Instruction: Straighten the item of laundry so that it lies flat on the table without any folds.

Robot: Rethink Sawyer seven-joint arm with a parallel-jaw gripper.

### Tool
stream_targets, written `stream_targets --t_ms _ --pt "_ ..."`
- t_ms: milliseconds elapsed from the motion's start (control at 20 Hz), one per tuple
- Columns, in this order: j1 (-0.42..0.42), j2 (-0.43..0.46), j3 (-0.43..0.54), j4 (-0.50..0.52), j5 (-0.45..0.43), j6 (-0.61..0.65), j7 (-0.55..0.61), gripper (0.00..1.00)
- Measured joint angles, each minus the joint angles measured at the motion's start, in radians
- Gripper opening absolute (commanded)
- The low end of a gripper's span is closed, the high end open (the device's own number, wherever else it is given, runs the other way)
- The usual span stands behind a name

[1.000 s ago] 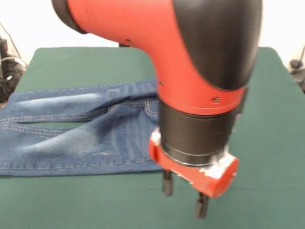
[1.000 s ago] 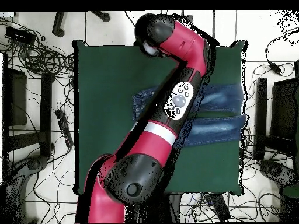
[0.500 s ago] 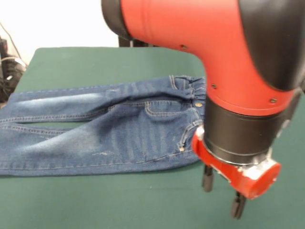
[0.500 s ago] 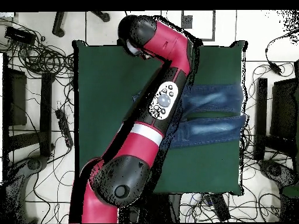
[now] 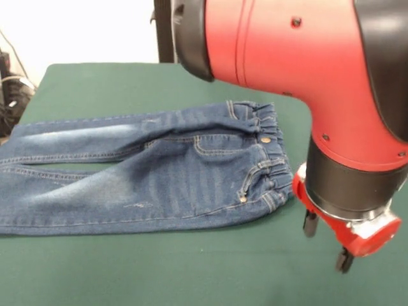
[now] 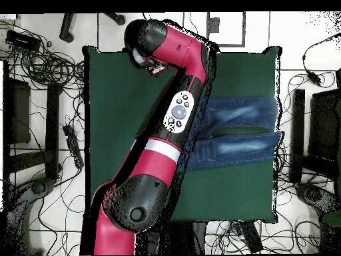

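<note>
Hovering: hand (image 5: 326, 242) hung off the waistband end, over bare tabletop (image 5: 127, 268); fingers apart, empty
Jeans (image 5: 146, 175): lay lengthwise across tabletop, legs pointing away from hand; faint creases near the fly

Clutter on the floor around the table

Tangled black cables (image 6: 46, 63) lie on the pale tiled floor (image 6: 296, 33) beyond the table's edges, with dark equipment (image 6: 331, 123) standing beside one end.
</note>
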Motion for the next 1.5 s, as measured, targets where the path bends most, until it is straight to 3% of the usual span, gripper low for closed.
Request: stream_targets --t_ms 300,450,1000,1500 --pt "-0.041 0.041 -0.101 -0.097 0.01 0.217 0.101 1.0" --pt "-0.045 0.044 -0.119 -0.107 0.009 0.258 0.131 1.0" --pt "0.068 0.01 -0.062 0.01 -0.106 0.166 0.141 1.0" --pt "0.041 0.055 -0.069 0.003 -0.168 0.163 0.141 1.0"
